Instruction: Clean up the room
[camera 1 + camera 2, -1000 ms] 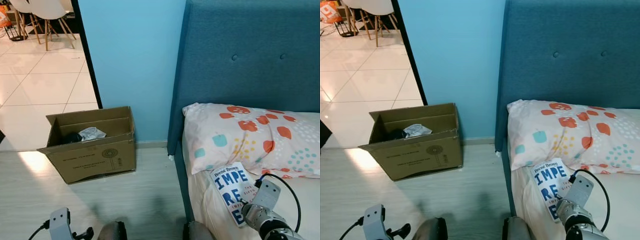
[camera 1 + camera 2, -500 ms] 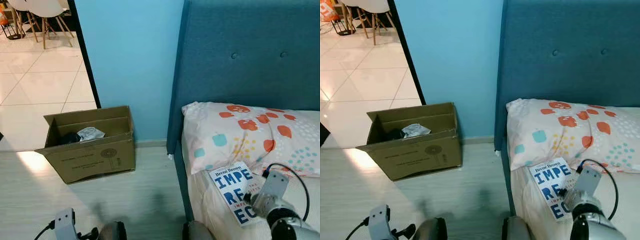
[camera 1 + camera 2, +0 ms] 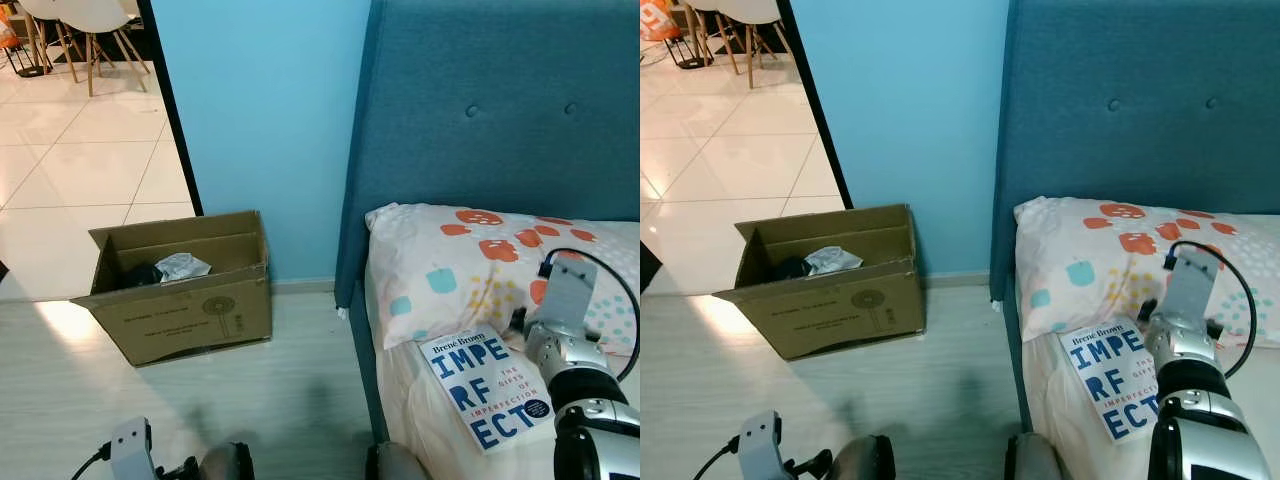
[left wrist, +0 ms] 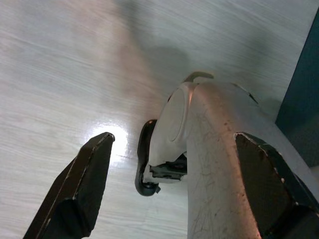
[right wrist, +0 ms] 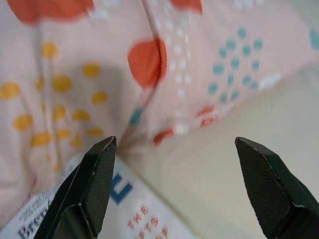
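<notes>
Your right hand [image 5: 169,194] hung over the book [image 3: 487,388] with fingers spread, gripping nothing. The book lay on the bed [image 3: 425,410] beside the pillow [image 3: 450,270], not yet picked up; the box [image 3: 180,290] on the floor already held some items, so tidying was likely only partly done.

A: Book [image 3: 488,388] status?

B: Flat on the bed [image 3: 600,440], cover up, near the bed's left edge. White cover, big blue block letters, author line in small dark print at the top. Rotated so its top edge points to about 11 o'clock.

A: Relative to the pillow [image 3: 470,265]?

B: Top corner touches or just tucks under the pillow's front edge; can't tell which. Rest lies on bare sheet at the pillow's 6 o'clock. Closed.
</notes>
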You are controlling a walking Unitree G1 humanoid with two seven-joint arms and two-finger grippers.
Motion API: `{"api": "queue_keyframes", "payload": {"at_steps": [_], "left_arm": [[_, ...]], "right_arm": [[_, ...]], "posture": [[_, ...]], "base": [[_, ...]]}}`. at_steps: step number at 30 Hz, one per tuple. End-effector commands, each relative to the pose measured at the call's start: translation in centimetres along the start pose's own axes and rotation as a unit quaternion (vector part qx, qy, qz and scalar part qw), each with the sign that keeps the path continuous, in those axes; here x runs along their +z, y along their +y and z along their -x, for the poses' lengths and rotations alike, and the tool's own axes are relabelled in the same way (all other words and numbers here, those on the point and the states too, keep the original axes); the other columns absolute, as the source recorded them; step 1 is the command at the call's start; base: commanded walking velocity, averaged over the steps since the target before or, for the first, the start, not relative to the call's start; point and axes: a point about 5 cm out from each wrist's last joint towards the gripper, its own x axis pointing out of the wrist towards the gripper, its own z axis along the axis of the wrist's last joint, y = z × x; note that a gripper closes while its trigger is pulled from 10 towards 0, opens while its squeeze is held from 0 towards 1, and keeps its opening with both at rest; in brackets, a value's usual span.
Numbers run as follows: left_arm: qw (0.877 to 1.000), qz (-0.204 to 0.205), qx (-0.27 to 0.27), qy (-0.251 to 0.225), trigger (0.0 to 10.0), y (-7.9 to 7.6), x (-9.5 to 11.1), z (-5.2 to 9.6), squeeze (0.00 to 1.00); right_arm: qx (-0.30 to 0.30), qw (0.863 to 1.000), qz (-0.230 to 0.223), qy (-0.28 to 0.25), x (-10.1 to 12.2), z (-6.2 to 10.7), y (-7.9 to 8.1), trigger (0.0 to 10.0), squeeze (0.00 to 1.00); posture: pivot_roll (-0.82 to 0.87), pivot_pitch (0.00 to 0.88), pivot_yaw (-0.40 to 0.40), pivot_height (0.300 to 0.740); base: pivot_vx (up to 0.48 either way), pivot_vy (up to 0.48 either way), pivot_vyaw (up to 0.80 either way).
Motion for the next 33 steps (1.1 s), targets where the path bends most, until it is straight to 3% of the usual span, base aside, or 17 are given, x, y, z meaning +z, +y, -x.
{"api": "queue_keyframes", "payload": {"at_steps": [1,3,5,9,10,11,13,14,15,16,17,18,21,22,23,24,33], "left_arm": [[1.000,-0.004,0.002,0.015,10.0,0.2,-0.9,0.2,0.00],[1.000,-0.004,0.003,0.016,10.0,0.2,-1.0,0.2,0.00],[1.000,-0.004,0.003,0.017,10.0,0.2,-1.1,0.2,0.00],[1.000,-0.004,0.003,0.016,10.0,0.3,-1.1,0.3,0.00],[1.000,-0.006,0.005,0.015,10.0,0.6,-1.0,0.3,0.00],[1.000,-0.007,0.007,0.015,10.0,0.9,-1.0,0.4,0.00],[1.000,-0.008,0.008,0.015,10.0,1.0,-1.0,0.5,0.00],[1.000,-0.009,0.010,0.015,10.0,1.3,-1.0,0.6,0.00],[1.000,-0.009,0.010,0.015,10.0,1.3,-1.0,0.6,0.00],[1.000,-0.009,0.011,0.014,10.0,1.5,-1.0,0.6,0.00],[1.000,-0.009,0.011,0.014,10.0,1.5,-1.0,0.6,0.00],[1.000,-0.010,0.012,0.014,10.0,1.8,-1.1,0.7,0.00],[1.000,-0.011,0.013,0.014,10.0,2.0,-1.2,0.8,0.00],[1.000,-0.012,0.014,0.015,10.0,2.2,-1.3,0.9,0.00],[1.000,-0.012,0.014,0.015,10.0,2.2,-1.3,0.9,0.00],[1.000,-0.013,0.016,0.015,10.0,2.5,-1.3,1.0,0.00],[1.000,-0.019,0.017,0.016,10.0,3.0,-1.3,1.2,0.00]], "right_arm": [[0.014,0.997,0.069,-0.013,-1.2,0.0,0.5,10.0,0.44],[0.028,0.992,0.122,0.005,-3.1,0.1,0.9,10.0,0.44],[0.036,0.989,0.138,0.032,-4.8,0.2,1.0,10.0,0.44],[0.037,0.988,0.136,0.059,-6.7,0.3,0.3,10.0,0.44],[0.041,0.991,0.099,0.075,-7.5,0.3,0.0,10.0,0.43],[0.040,0.993,0.079,0.076,-7.6,0.3,-0.2,2.2,0.42],[0.038,0.994,0.067,0.076,-7.6,0.2,-0.3,2.2,0.42],[0.033,0.995,0.065,0.069,-7.5,0.2,-0.5,0.0,0.40],[0.033,0.995,0.065,0.069,-7.5,0.2,-0.5,0.0,0.40],[0.026,0.996,0.061,0.063,-7.2,0.1,-0.8,0.0,0.12],[0.026,0.996,0.061,0.063,-7.2,0.1,-0.8,0.0,0.12],[0.022,0.996,0.061,0.060,-7.1,0.0,-1.0,0.0,0.00],[0.020,0.996,0.061,0.061,-7.1,0.0,-1.0,0.0,0.00],[0.023,0.996,0.057,0.068,-7.4,0.0,-1.0,4.6,0.00],[0.023,0.996,0.057,0.068,-7.4,0.0,-1.0,4.6,0.00],[0.031,0.994,0.062,0.078,-7.8,0.1,-0.7,10.0,0.00],[0.055,0.984,0.103,0.138,-10.6,0.9,-0.2,10.0,0.00]], "posture": [[0.04,0.098,-0.035,0.605],[0.06,0.105,-0.035,0.605],[0.06,0.106,-0.034,0.605],[0.07,0.114,-0.032,0.605],[0.08,0.121,-0.027,0.605],[0.09,0.132,-0.023,0.605],[0.09,0.132,-0.023,0.605],[0.10,0.143,-0.017,0.605],[0.10,0.143,-0.017,0.605],[0.11,0.151,-0.013,0.605],[0.11,0.151,-0.013,0.605],[0.11,0.160,-0.010,0.605],[0.12,0.167,-0.009,0.605],[0.12,0.172,-0.008,0.605],[0.12,0.172,-0.008,0.605],[0.13,0.177,-0.009,0.605],[0.13,0.188,0.005,0.605]], "base": [[0.000,0.000,0.00],[0.000,0.000,0.00],[0.000,0.000,0.00],[0.000,0.000,0.00],[0.000,0.000,0.00],[0.000,0.000,0.00],[0.000,0.000,0.00],[0.000,0.000,0.00],[0.000,0.000,0.00],[0.000,0.000,0.00],[0.000,0.000,0.00],[0.000,0.000,0.00],[0.000,0.000,0.00],[0.000,0.000,0.00],[0.000,0.000,0.00],[0.000,0.000,0.00],[0.000,0.000,0.00]]}}
